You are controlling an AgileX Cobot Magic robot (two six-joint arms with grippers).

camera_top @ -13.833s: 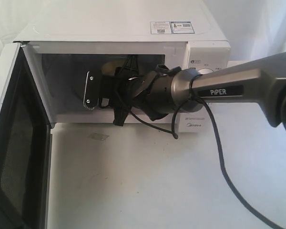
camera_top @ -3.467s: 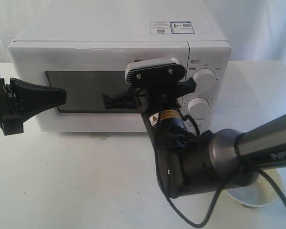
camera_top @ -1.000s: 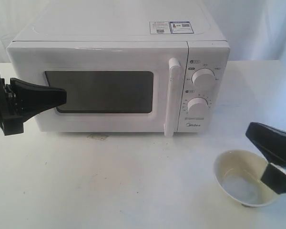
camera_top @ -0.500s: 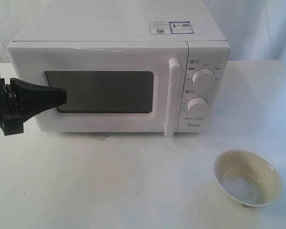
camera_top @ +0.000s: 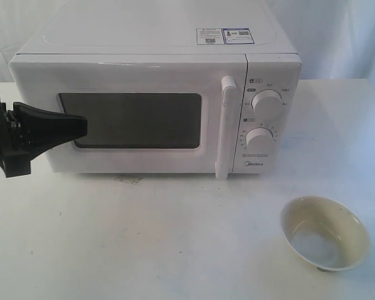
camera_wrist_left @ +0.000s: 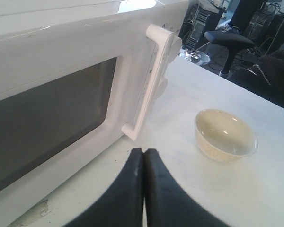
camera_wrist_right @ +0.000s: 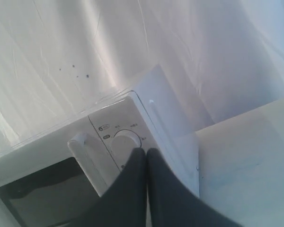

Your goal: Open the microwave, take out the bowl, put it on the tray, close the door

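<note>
The white microwave (camera_top: pixel 156 56) stands at the back of the table with its door (camera_top: pixel 128 119) shut and the bar handle (camera_top: pixel 226 128) upright. On the table in front of the control panel sits the cream-white bowl (camera_top: pixel 325 233), upright and empty; no tray shows under it. My left gripper (camera_top: pixel 81 127) is shut with nothing in it, held at the left, level with the door's window. The left wrist view shows its tips (camera_wrist_left: pixel 143 151) above the table, with the handle (camera_wrist_left: pixel 151 85) and the bowl (camera_wrist_left: pixel 225 135) beyond. My right gripper (camera_wrist_right: pixel 146 151) is shut and empty, out of the exterior view.
Two round knobs (camera_top: pixel 267 102) sit on the microwave's right panel. A white backdrop (camera_top: pixel 337 31) hangs behind the microwave. A small stain (camera_top: pixel 130 180) marks the white tabletop below the door. Chairs and equipment (camera_wrist_left: pixel 227 38) stand beyond the table's far end.
The right arm took the bowl from the open microwave, set it on the table, the door was shut, and the arm withdrew out of the exterior view. Nothing has moved over the last half second.
</note>
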